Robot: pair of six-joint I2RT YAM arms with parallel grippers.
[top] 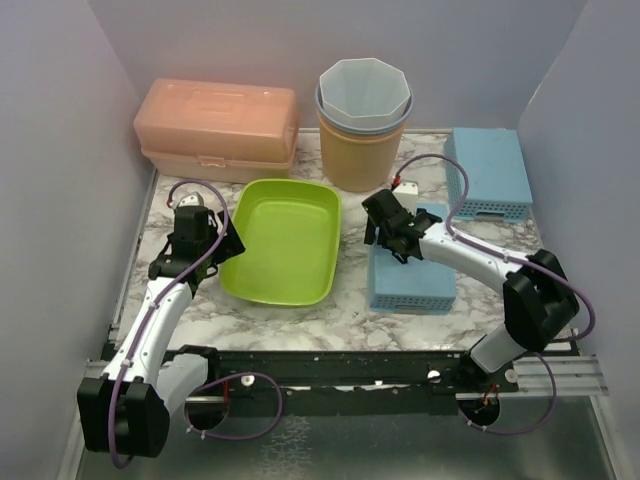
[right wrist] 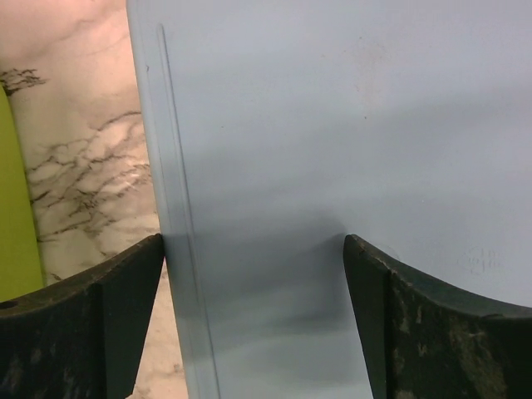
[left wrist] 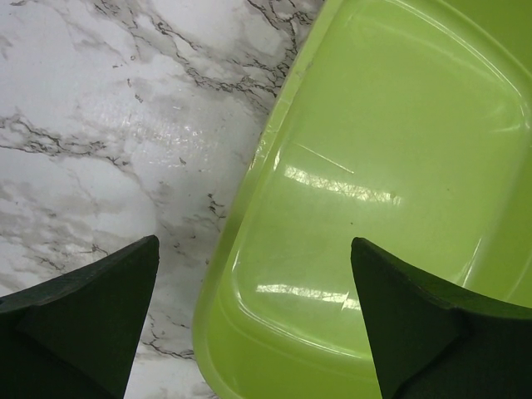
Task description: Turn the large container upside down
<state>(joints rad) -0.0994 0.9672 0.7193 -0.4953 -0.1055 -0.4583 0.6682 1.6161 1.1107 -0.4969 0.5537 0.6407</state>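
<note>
Top external: tub point(top: 285, 250) sitting upright.
Left gripper point(left wrist: 253, 249): hovering at tub's 9 o'clock rim, jaws spread.
Right gripper point(right wrist: 253, 245): hovering over blue box point(top: 410, 285), jaws spread.

tub point(top: 280, 240) was lime green | tabletop point(top: 340, 318) was grey-veined white marble | box point(top: 218, 125) was peach | far basket point(top: 490, 170) was light blue

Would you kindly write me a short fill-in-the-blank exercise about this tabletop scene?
1. The tub between the arms is ___ in colour.
2. The left gripper stands ___ over the tub's rim.
3. The right gripper is over a ___ basket.
4. The table has a ___ pattern.

Missing words: green; open; blue; marble.
</note>
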